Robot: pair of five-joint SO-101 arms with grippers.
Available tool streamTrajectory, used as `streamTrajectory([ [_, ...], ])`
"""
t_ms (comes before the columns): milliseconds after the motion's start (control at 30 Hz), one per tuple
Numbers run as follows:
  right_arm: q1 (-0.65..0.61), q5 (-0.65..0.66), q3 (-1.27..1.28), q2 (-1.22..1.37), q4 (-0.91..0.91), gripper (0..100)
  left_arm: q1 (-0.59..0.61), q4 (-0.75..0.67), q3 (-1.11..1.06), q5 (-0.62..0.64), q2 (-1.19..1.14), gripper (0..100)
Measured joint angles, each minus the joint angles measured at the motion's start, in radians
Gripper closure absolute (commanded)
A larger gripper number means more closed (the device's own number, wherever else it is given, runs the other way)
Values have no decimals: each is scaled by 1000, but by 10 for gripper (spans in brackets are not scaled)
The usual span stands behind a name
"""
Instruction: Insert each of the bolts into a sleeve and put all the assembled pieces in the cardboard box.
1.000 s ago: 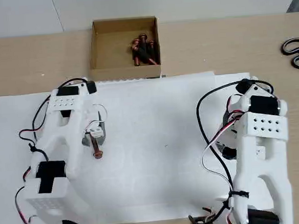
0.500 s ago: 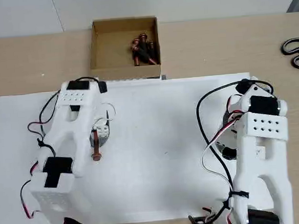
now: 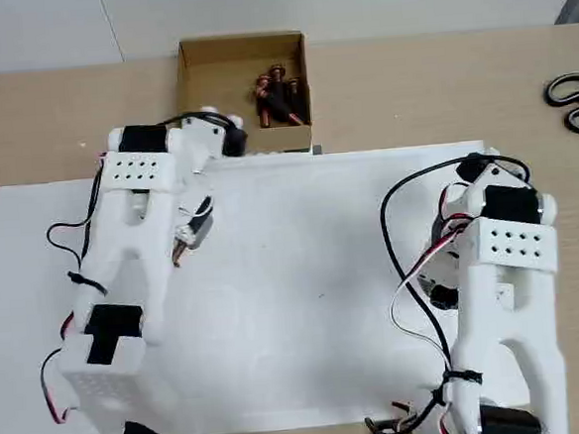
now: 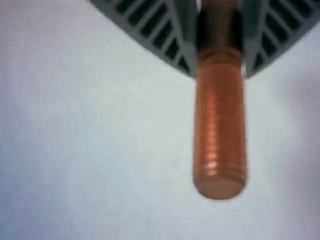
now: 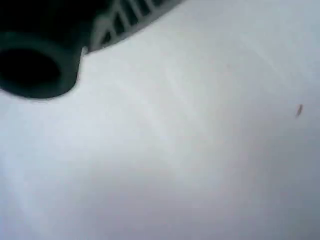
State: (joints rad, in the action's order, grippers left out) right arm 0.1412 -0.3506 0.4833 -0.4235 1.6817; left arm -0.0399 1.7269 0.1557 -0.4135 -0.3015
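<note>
My left gripper (image 4: pixel 220 67) is shut on a copper bolt (image 4: pixel 220 135), whose threaded shaft sticks out beyond the grey jaws over the white paper. In the high view this gripper (image 3: pixel 188 232) hangs with the bolt (image 3: pixel 179 252) over the paper's far left part, a short way in front of the cardboard box (image 3: pixel 206 89). Several assembled copper-and-black pieces (image 3: pixel 279 97) lie in the box's right end. My right gripper (image 3: pixel 440 266) stays low over the paper's right side. A black sleeve (image 5: pixel 36 67) pokes out beside its grey jaw, open end towards the camera.
A large white paper sheet (image 3: pixel 316 305) covers the table in front of the box. Scissors (image 3: pixel 575 100) lie at the far right edge. Wires loop off both arms.
My left arm has swung away from the front edge towards the box, carrying the bolt with it. The right arm has not moved.
</note>
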Motion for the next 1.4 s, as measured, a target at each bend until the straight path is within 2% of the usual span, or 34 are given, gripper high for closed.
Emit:
streamTrajectory([
  [333, 66, 0, 0, 0, 0, 995, -25, 0, 0, -749, 0, 994],
  [433, 69, 0, 0, 0, 0, 995, -26, 0, 0, -913, 0, 994],
  [700, 69, 0, 0, 0, -5, 995, -58, -29, 0, -944, -5, 994],
  [933, 69, 0, 0, 0, -5, 995, -64, -112, 0, -944, -9, 994],
  [1033, 69, 0, 0, 0, -6, 995, -78, -144, 0, -944, -9, 962],
  [1200, 69, 0, 0, 0, -6, 995, -110, -239, 0, -934, -9, 853],
  [1400, 69, 0, 0, 0, -6, 995, -110, -264, 0, -934, -9, 852],
])
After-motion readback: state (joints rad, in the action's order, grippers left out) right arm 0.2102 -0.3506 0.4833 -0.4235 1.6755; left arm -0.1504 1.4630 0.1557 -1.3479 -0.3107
